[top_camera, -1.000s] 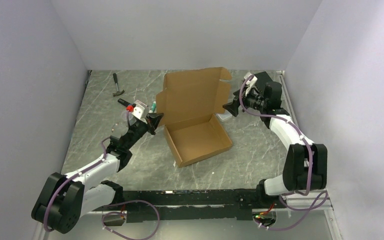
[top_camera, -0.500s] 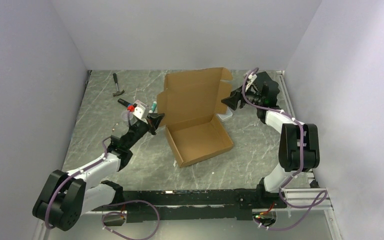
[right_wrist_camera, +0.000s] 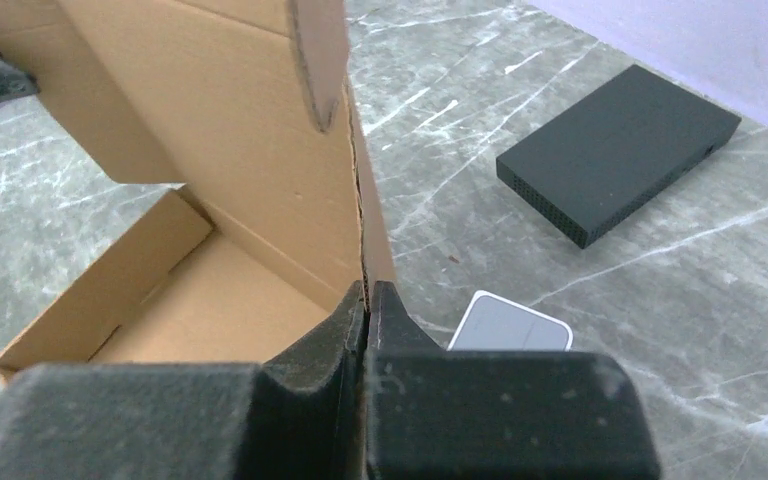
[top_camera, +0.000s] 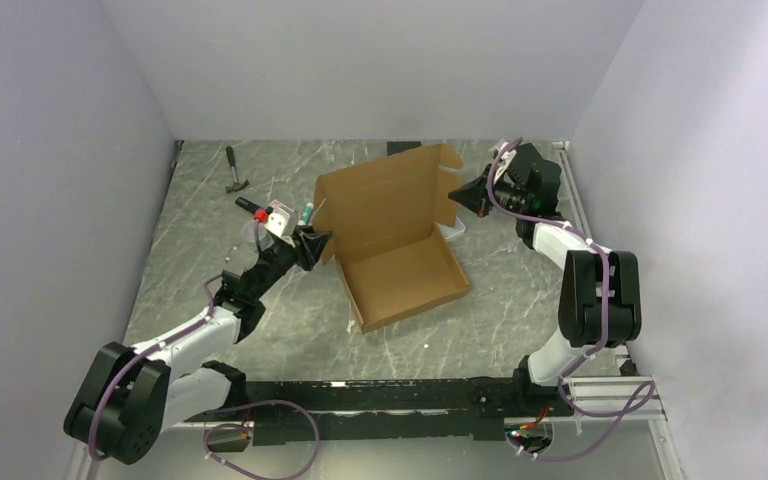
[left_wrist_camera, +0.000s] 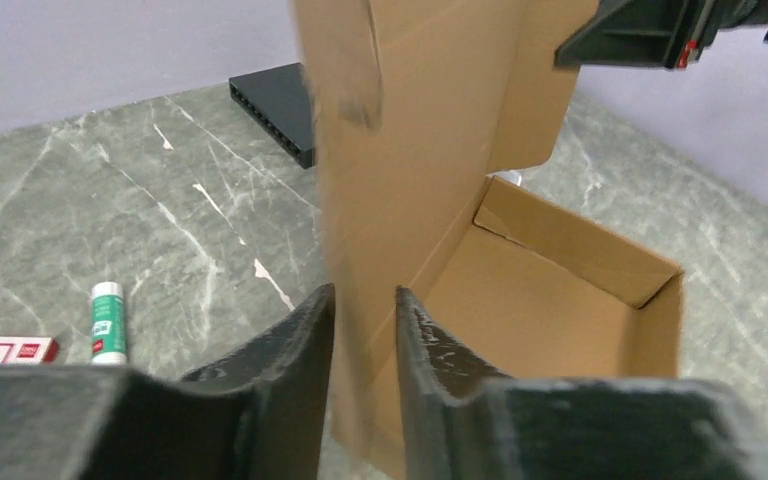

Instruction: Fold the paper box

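Right gripper (right_wrist_camera: 367,290): the jaws are pressed together on the outer edge of the right-hand side flap of the lid (top_camera: 385,205), a firm pinch with cardboard between the fingertips.
Left gripper (left_wrist_camera: 363,295): the jaws stand a little apart, one finger on each side of the lid's left edge. It looks to me like a loose straddle, not a clamp.
Paper box (top_camera: 400,270): it sits in the middle of the table (top_camera: 500,310). The shallow tray is already formed with its walls up, and the lid rises nearly upright from the far wall.
Step in hand: by my reading, the lid is being steadied from both sides so it can be closed over the tray.
Next move calls for: both arms swinging the lid forward and down together. The side flaps need to turn inward so they slip inside the tray walls without buckling.
Nearby: a black slab (right_wrist_camera: 620,150) lies behind the box, well apart. A small white case (right_wrist_camera: 510,325) is just beside the right fingers, and a glue stick (left_wrist_camera: 107,320) is off to the left.
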You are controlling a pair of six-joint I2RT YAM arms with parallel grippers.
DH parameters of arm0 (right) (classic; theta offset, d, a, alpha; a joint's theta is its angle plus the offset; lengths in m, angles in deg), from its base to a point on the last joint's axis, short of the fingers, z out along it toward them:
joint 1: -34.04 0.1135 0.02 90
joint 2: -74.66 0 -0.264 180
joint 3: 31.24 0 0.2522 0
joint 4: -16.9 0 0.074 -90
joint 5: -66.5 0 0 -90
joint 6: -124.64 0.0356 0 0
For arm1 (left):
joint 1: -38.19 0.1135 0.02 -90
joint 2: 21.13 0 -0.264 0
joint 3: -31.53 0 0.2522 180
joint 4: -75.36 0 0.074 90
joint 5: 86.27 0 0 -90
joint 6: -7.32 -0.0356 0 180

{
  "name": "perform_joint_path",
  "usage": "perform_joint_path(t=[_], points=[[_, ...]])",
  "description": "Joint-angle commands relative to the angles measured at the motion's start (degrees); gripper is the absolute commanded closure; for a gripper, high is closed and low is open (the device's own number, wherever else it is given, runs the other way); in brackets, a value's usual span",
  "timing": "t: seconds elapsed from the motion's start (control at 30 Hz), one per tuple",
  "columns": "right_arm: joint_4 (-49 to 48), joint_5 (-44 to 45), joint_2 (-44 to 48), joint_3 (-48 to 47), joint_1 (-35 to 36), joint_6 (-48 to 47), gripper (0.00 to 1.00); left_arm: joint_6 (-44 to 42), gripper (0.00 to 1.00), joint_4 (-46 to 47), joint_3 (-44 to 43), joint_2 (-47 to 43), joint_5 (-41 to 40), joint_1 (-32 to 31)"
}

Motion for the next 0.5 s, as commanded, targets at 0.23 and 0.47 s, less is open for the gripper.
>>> perform_joint_path(t=[0.23,0.47], points=[[3.2,-4.8,8.5,1.5,-3.0,-4.5,1.00,5.8,0.16,-9.9,-2.8,-10.6,-4.7,-0.1],[6.6,-4.6,9.7,1.1,-4.2,-4.5,1.00,7.8,0.01,-25.1,-11.1,-14.8,-2.4,0.2]])
